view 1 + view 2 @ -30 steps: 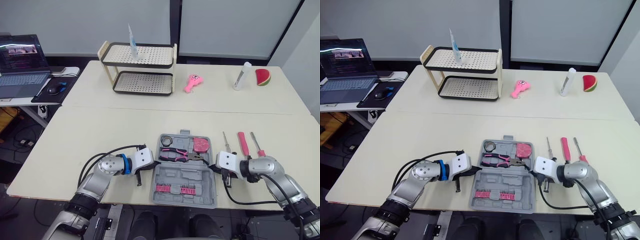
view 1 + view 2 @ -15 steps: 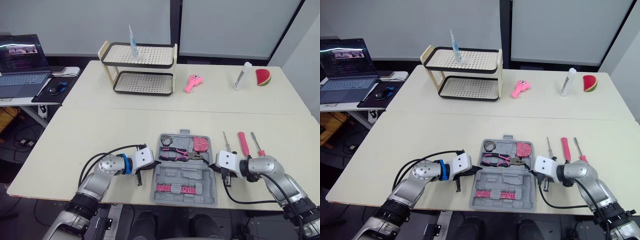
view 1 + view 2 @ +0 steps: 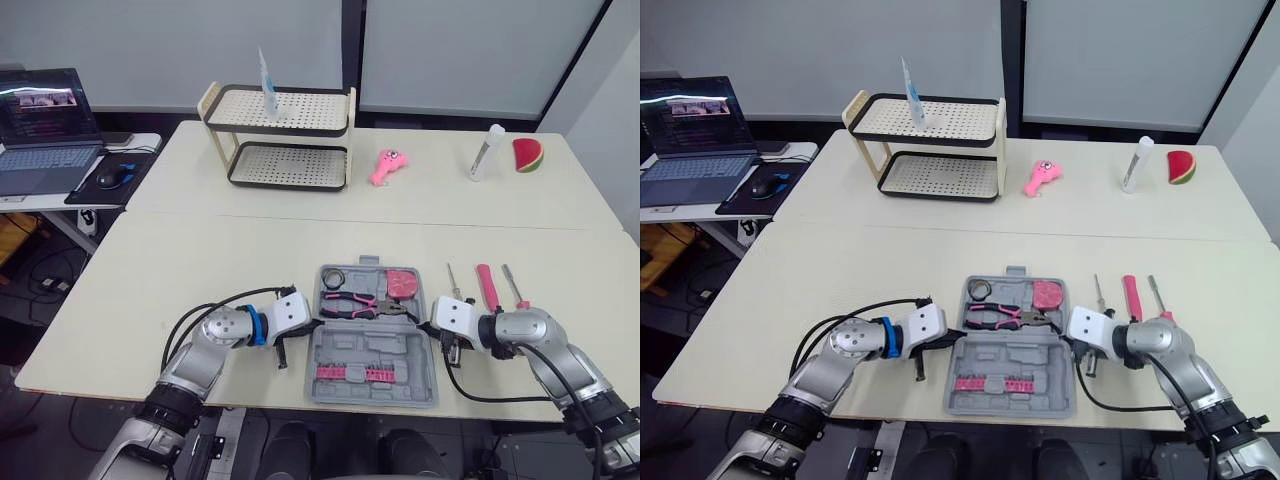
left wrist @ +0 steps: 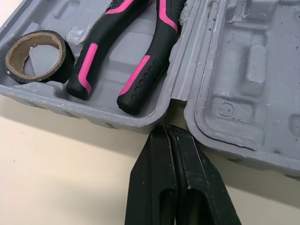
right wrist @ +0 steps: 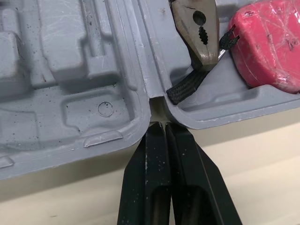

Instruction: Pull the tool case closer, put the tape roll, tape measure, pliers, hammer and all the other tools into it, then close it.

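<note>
- Jaws on both arms are pressed shut on nothing. The left gripper (image 3: 306,328) and right gripper (image 3: 438,336) butt their tips against opposite sides of the open tool case (image 3: 372,345), at its hinge line.
- Head view, change: compared with a second ago, the case's near edge sits a shade farther in from the front edge of the table (image 3: 200,260), and both grippers have gone with it. The rack (image 3: 280,140) holds its place, so the case shifted, not the camera. I read it as a small squaring-up nudge.
- Head view, load: the tape roll (image 3: 333,279), pliers (image 3: 355,303) and tape measure (image 3: 403,285) lie in the far half. Three long tools (image 3: 485,288) lie on the table just right of the case, not yet packed. I cannot tell which is the hammer.
- Head view, room: the near half lies close to the front edge, with little slack toward the robot. There is open table to the left and beyond.
- Left wrist view: the fingers (image 4: 150,187) are closed together, tips in the notch between the halves. The tape roll and pliers handles lie just inside the wall.
- Right wrist view: same posture. The pliers' nose and the tape measure lie just past the wall.
</note>
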{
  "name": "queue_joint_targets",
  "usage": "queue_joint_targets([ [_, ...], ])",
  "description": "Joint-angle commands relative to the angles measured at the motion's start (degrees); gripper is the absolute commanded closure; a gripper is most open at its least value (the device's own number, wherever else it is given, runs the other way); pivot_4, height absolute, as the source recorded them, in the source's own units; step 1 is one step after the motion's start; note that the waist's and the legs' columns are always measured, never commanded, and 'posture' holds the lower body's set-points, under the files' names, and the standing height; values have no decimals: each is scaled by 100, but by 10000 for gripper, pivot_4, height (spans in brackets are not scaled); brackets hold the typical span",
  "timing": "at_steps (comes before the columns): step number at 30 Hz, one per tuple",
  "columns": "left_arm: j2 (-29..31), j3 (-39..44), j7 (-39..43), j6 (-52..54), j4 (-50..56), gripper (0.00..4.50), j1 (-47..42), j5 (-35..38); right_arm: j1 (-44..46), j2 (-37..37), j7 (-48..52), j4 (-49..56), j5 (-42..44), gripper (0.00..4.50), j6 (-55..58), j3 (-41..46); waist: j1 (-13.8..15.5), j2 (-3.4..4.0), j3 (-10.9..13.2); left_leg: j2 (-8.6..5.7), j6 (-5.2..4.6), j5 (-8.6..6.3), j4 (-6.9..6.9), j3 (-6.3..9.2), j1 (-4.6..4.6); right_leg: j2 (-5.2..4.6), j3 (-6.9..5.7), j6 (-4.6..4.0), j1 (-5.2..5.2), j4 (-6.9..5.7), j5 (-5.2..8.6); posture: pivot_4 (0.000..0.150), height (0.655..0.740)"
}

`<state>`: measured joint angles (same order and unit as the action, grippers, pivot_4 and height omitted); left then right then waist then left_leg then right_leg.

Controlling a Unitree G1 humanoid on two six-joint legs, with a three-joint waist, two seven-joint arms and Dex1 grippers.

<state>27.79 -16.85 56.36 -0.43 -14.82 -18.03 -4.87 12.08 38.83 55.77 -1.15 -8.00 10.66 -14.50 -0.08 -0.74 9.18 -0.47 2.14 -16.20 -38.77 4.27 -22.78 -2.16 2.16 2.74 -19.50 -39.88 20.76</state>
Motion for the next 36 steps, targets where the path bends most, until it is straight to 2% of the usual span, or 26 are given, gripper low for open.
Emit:
queue_joint_targets([
  [1, -297, -236, -67, -113, -51, 44647, -166, -33, 133, -163, -87, 113, 39, 45000, -39, -85, 0, 0, 0, 0, 0, 0, 0, 0, 0, 0, 0, 0, 0, 0, 0, 1500, 7290],
  [36, -630, -213, -380, -443, -899, 44647, -734, -263, 416, -282, -231, -149, -162, 45000, 145, -115, -1, 0, 0, -1, 0, 0, -1, 0, -1, 0, -1, 0, -1, 0, 0, 1500, 7290],
])
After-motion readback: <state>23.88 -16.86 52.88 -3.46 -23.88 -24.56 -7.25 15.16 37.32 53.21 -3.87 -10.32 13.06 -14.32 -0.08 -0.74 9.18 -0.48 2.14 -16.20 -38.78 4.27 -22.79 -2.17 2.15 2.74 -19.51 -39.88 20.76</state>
